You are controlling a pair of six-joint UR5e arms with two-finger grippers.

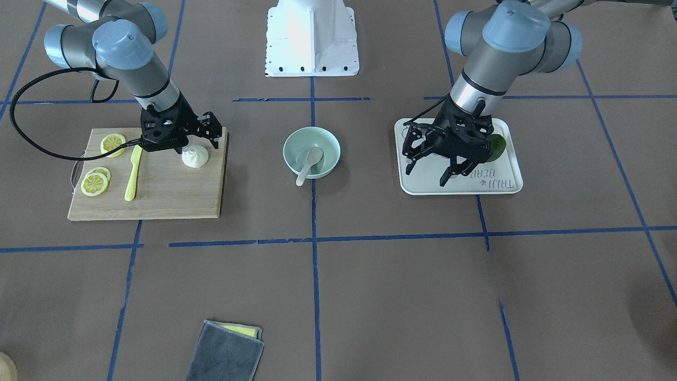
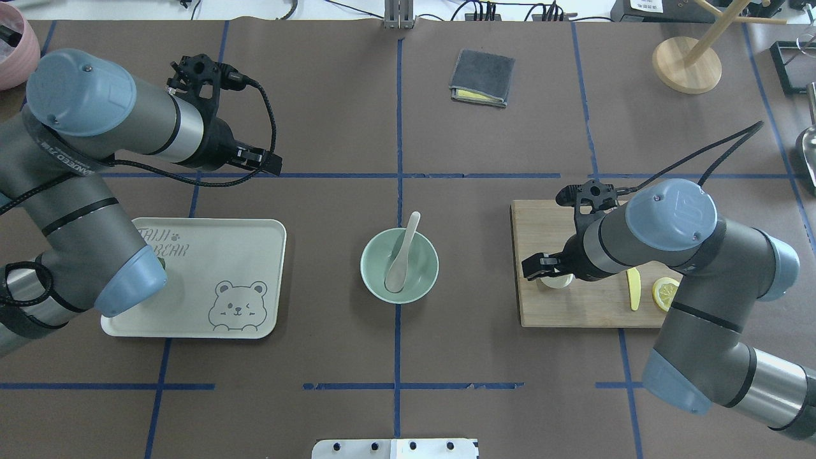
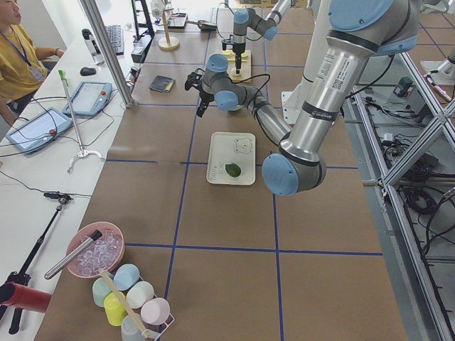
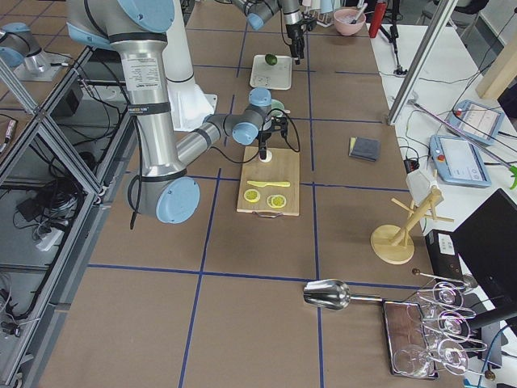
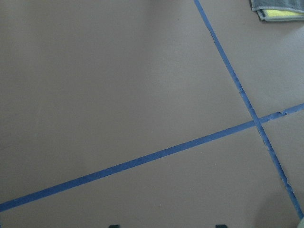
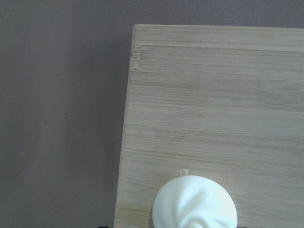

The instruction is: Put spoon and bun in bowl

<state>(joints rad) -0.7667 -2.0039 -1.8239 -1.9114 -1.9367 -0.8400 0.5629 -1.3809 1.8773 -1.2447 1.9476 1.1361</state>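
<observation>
The pale spoon (image 1: pixel 309 164) lies in the mint-green bowl (image 1: pixel 288 153) at the table's middle, its handle resting over the rim; both also show in the overhead view, the spoon (image 2: pixel 401 255) inside the bowl (image 2: pixel 376 284). The white pleated bun (image 1: pixel 195 157) sits on the wooden cutting board (image 1: pixel 169 196). My right gripper (image 1: pixel 207 129) hovers open just above the bun, which shows at the bottom of the right wrist view (image 6: pixel 194 202). My left gripper (image 1: pixel 428 173) is open and empty, raised over bare table beside the white tray (image 1: pixel 508 182).
Lemon slices (image 1: pixel 95 182) and a yellow plastic knife (image 1: pixel 133 172) lie on the board. A dark green avocado (image 1: pixel 496 148) lies on the tray. A folded grey cloth (image 2: pixel 482 78) and a wooden stand (image 2: pixel 685 64) are at the far side.
</observation>
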